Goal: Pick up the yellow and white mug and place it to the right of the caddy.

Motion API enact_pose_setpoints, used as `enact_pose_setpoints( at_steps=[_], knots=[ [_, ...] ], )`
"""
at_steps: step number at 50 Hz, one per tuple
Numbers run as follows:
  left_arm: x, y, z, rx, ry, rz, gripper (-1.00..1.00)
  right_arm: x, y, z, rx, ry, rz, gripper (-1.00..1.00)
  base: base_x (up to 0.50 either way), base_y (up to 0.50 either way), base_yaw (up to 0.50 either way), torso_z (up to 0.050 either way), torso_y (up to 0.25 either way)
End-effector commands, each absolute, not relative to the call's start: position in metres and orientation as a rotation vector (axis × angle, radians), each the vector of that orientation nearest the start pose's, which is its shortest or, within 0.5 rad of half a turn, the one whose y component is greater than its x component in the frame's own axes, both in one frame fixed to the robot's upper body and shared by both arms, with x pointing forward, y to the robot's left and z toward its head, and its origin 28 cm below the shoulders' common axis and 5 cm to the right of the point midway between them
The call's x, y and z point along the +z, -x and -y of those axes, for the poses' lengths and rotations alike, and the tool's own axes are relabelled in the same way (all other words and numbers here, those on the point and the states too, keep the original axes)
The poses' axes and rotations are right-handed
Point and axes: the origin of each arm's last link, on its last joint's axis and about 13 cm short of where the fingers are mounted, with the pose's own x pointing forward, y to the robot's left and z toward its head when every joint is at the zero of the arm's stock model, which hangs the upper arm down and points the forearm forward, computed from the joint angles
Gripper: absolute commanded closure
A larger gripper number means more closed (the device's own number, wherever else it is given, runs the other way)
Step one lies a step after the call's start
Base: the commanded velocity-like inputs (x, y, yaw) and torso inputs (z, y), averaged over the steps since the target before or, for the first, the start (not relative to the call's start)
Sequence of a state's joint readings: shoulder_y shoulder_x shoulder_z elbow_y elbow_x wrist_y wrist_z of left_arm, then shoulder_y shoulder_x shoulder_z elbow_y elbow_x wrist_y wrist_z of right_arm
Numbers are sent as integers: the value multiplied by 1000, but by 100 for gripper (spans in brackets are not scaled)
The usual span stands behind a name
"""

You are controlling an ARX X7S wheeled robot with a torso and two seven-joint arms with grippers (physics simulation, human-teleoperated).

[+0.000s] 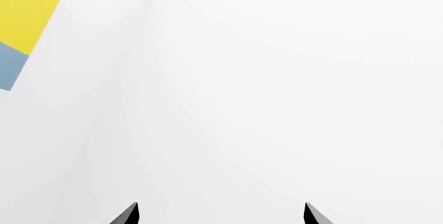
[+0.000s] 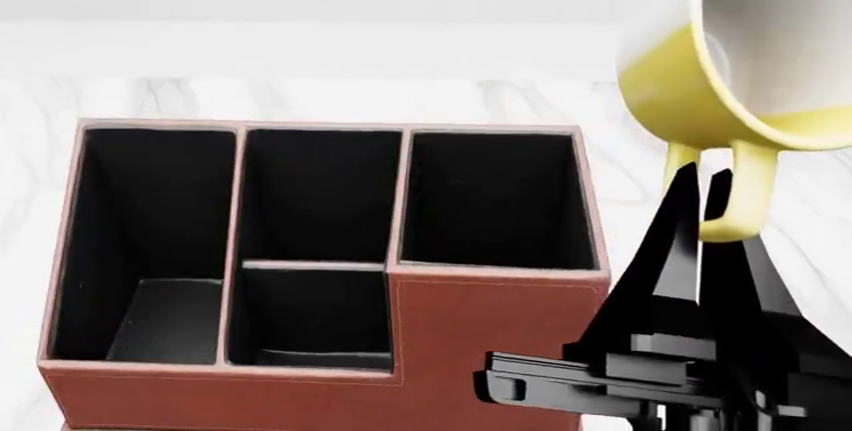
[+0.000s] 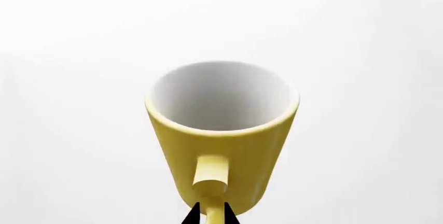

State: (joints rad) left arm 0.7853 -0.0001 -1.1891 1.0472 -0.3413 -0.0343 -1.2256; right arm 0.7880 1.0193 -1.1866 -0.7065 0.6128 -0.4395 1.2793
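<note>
The yellow and white mug (image 2: 745,62) hangs in the air at the upper right of the head view, tilted, its white inside facing the camera. My right gripper (image 2: 701,214) is shut on its yellow loop handle from below. In the right wrist view the mug (image 3: 221,130) stands straight ahead with the handle pinched between the two dark fingertips (image 3: 211,218). The caddy (image 2: 333,271), reddish-brown with four black compartments, stands to the left of the mug and lower. My left gripper (image 1: 221,216) is open with nothing between its tips, facing a white surface.
The caddy stands on a white marble table (image 2: 533,102) that reaches back to a pale wall. In the left wrist view a yellow and blue panel (image 1: 24,22) shows at one corner.
</note>
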Motion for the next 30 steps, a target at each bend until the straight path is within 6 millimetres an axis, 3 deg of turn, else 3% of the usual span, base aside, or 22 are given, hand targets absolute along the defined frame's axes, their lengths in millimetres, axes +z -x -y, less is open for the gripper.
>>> enact_pose_setpoints(
  at_steps=[1, 30],
  knots=[
    [190, 5, -329, 1839, -369, 689, -100, 190, -186, 111, -65, -248, 564, 100, 0, 0, 0, 0, 0],
    [190, 5, -330, 1839, -371, 689, -100, 148, -205, 135, -174, -160, 379, 100, 0, 0, 0, 0, 0]
  ],
)
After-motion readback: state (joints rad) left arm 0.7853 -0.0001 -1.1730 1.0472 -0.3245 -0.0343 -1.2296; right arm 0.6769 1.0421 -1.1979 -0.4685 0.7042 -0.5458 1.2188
